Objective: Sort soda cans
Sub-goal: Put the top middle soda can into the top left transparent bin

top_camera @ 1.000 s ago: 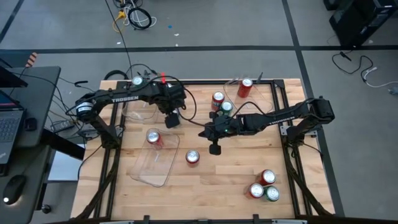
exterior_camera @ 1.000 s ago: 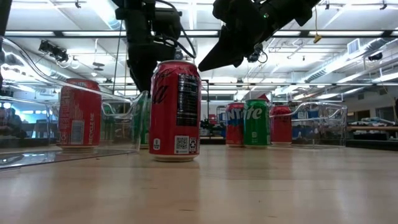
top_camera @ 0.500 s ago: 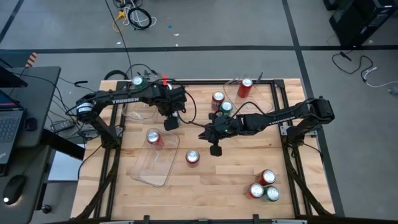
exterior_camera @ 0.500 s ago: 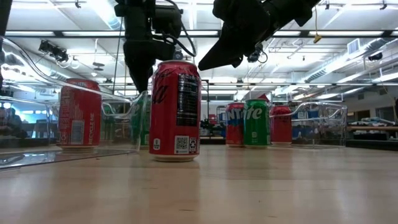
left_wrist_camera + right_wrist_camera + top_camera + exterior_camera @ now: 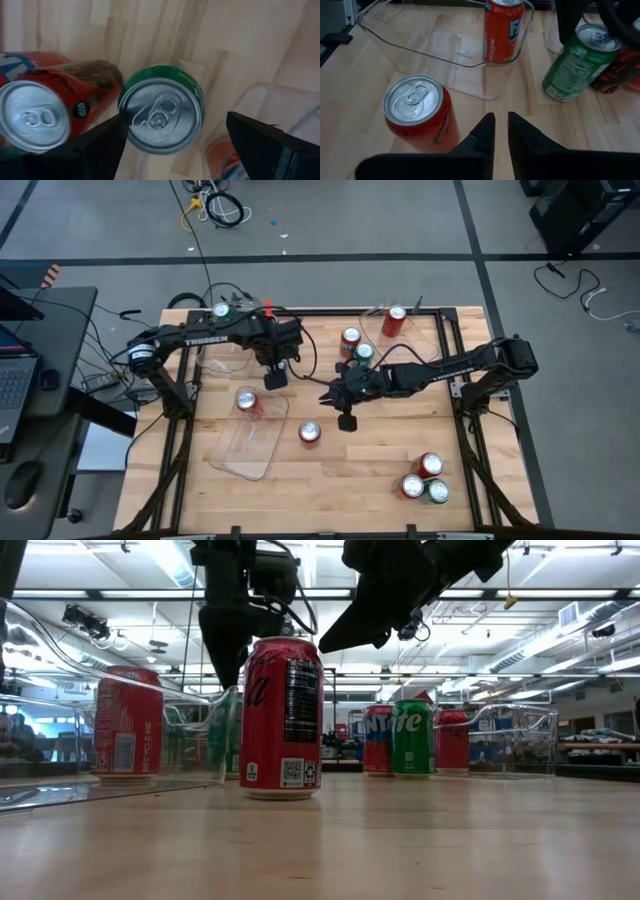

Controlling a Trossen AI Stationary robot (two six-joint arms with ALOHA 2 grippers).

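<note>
My left gripper hangs open, pointing down over a green soda can that stands upright on the wood. One finger and the other stand on either side of its silver top. A dark red can stands beside it. My right gripper hovers mid-table, its fingertips nearly together with nothing between them. A red can stands just ahead of it. Another red can stands inside a clear tray.
A red can and a green can stand at the far middle. One red can is in a clear tray at the far edge. Three cans cluster near right. A second clear tray lies far left.
</note>
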